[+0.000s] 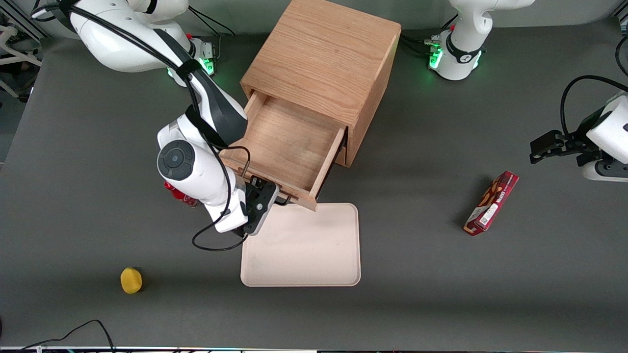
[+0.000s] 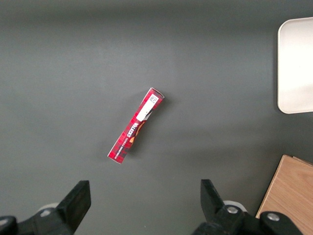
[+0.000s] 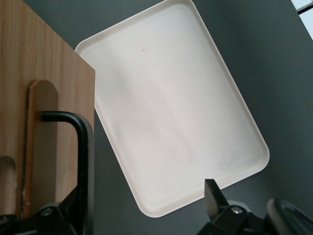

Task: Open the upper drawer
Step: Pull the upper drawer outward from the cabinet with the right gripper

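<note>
The upper drawer stands pulled well out of the oak cabinet, and its shallow wooden tray body shows empty. My right gripper is at the drawer's front panel, on the side nearer the front camera. The gripper is open with its fingers wide apart. The black wire handle runs just inside one finger, while the second finger hangs over the tray's rim. Nothing is clamped.
A beige tray lies on the table right in front of the open drawer. A red snack box lies toward the parked arm's end. A yellow object sits near the front edge, and something red shows under my arm.
</note>
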Controlling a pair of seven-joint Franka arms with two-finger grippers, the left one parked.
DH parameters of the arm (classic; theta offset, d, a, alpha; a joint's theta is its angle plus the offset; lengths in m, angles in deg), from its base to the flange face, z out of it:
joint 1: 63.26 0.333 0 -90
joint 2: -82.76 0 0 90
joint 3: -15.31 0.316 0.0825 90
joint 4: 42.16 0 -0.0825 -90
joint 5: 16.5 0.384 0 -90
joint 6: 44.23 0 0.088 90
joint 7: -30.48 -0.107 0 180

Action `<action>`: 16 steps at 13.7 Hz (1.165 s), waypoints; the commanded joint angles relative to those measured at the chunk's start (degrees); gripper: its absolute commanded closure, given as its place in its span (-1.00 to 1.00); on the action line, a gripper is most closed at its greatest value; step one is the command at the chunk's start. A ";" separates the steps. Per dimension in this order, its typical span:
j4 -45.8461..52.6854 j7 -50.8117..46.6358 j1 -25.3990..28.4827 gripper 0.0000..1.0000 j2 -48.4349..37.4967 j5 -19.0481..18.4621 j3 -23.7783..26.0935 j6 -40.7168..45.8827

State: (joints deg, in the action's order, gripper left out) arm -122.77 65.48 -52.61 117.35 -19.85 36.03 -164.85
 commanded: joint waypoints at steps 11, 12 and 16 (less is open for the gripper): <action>7.04 2.53 -0.20 -1.00 4.61 -2.45 -2.96 0.21; 7.65 2.53 -0.20 -1.00 4.88 -2.45 -3.05 0.21; 10.19 2.53 -0.37 -1.00 5.32 -2.37 -3.32 2.65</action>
State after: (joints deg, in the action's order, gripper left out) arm -117.28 66.95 -52.81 120.41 -20.80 33.43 -163.54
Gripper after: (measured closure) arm 0.000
